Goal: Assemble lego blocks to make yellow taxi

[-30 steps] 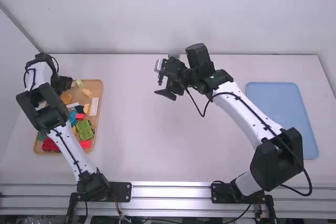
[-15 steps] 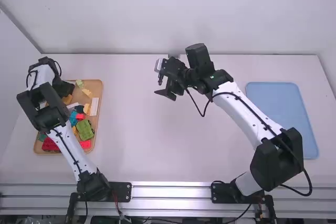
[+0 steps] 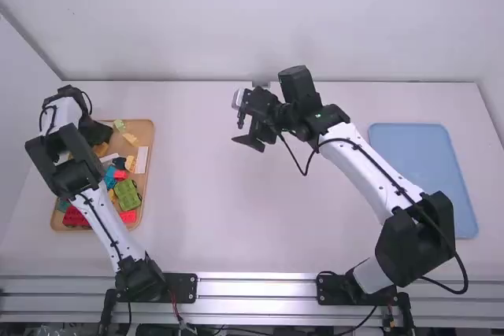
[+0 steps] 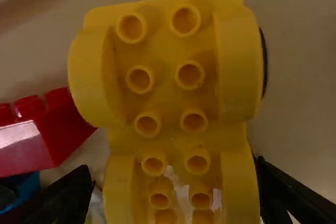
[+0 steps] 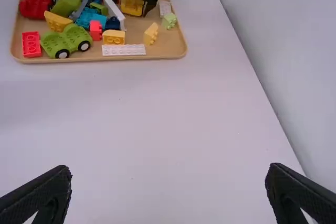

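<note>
At the far left, the left gripper (image 3: 98, 133) is low over the wooden tray (image 3: 152, 135). From the left wrist view, a yellow wheeled base (image 4: 167, 87) with two rows of studs lies between the spread fingers of the left gripper (image 4: 176, 177), a narrow gap showing on one side. The right wrist view also has this yellow base (image 5: 132, 4) in the tray beneath that gripper. Above the middle of the table, the right gripper (image 3: 246, 130) is open; between the fingertips of the right gripper (image 5: 168, 176) is bare table surface.
The tray also holds a green wheeled base (image 5: 65, 41), a red block (image 5: 31, 44), a white plate (image 5: 124, 50), small orange-yellow blocks (image 5: 113, 36) and several others. A blue mat (image 3: 424, 179) lies at the right. Walls bound the table's far and left sides.
Over the past second the left gripper has lowered slightly toward the tray. The right arm has stayed still.
</note>
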Tool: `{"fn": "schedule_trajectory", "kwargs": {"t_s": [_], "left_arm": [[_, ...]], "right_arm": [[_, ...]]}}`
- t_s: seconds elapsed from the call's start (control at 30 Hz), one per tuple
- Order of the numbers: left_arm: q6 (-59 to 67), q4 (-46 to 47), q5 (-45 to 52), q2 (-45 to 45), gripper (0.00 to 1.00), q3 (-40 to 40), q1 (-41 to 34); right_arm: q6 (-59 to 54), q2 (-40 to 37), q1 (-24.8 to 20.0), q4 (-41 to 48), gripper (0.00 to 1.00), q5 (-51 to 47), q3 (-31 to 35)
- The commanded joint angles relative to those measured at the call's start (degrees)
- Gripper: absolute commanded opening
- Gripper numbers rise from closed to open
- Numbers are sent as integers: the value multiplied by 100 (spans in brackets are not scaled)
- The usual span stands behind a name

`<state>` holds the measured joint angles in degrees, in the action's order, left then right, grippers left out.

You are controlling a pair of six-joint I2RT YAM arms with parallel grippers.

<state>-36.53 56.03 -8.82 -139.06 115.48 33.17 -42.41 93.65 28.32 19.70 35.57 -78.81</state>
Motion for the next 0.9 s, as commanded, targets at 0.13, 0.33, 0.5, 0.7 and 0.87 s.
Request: {"fn": "schedule_trajectory", "kwargs": {"t_s": [0.13, 0.33, 0.5, 0.7, 0.87], "left_arm": [[236, 0, 170, -76, 70, -37, 31], [59, -125, 168, -76, 76, -37, 24], [-525, -57, -20, -76, 75, -37, 22], [-398, -42, 37, -76, 59, -37, 26], [-160, 24, 42, -76, 55, -4, 33]], "right_arm": [[11, 55, -24, 55, 98, -7, -173], [-149, 55, -24, 181, 99, -7, -173], [-160, 55, -24, 177, 98, -9, -173], [-155, 55, -20, 175, 98, -138, -173], [-155, 55, -20, 175, 99, -138, -173]]}}
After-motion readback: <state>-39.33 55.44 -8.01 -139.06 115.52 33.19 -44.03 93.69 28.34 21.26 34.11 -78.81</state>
